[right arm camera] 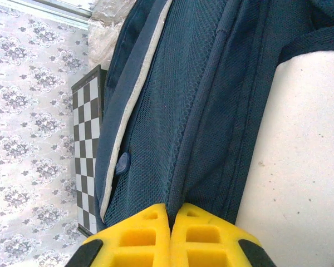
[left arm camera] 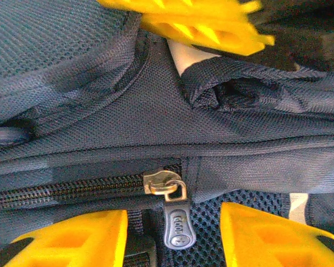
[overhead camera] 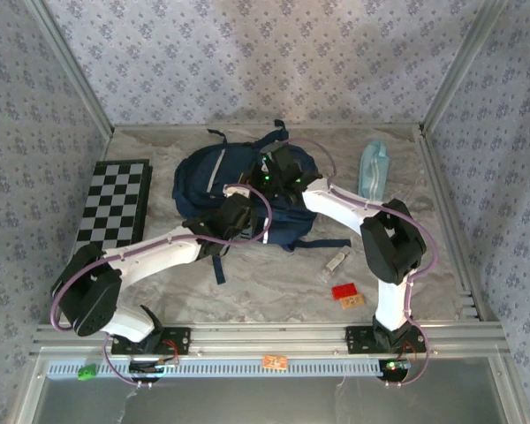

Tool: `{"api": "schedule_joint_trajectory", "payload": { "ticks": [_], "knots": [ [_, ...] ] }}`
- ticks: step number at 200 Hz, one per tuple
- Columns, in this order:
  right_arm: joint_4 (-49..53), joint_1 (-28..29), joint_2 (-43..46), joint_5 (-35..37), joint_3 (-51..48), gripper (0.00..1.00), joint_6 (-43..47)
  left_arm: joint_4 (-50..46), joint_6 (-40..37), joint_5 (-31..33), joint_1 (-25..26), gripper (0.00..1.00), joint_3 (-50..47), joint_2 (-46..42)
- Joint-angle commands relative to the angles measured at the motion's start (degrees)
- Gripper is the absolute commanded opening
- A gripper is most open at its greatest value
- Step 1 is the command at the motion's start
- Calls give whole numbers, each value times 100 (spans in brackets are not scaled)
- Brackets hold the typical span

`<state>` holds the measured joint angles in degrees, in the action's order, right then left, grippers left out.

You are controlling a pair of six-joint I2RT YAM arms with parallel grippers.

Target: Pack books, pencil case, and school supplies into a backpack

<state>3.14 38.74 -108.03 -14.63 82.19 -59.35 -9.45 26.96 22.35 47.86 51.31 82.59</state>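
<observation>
The table [overhead camera: 247, 296] has a pale, sandy, mottled top. Taking 12 o'clock as its far edge, the navy backpack [overhead camera: 199, 181] lies around the middle, reaching toward 12 o'clock, with one dark strap trailing to 3 o'clock and another to 6 o'clock. A black-and-white checkered board [overhead camera: 115, 203] lies flat at 9 o'clock, just beside the backpack. The pale teal pencil case [overhead camera: 373, 170] rests at 2 o'clock, close to the side wall. At 4 o'clock, apart from the backpack, lies a small clear oblong item [overhead camera: 334, 265], with a red block [overhead camera: 343, 290] and a tan piece [overhead camera: 353, 301] touching each other nearer 5 o'clock.
</observation>
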Motion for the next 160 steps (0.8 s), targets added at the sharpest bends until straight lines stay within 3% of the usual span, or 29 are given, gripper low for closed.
{"api": "schedule_joint_trajectory", "payload": {
  "ticks": [1,55,103,160],
  "knots": [
    [-804,43,381,-321,190,0,-17,-63,-136,214,-144,42,306,-155],
    [-773,50,292,-401,171,0,10,356,-539,-380,-257,33,218,-199],
    [-830,46,183,-458,122,0,-20,370,-684,-256,-244,38,304,-201],
    [-678,58,71,-451,201,0,98,547,-989,15,-276,15,134,-355]
  ]
}}
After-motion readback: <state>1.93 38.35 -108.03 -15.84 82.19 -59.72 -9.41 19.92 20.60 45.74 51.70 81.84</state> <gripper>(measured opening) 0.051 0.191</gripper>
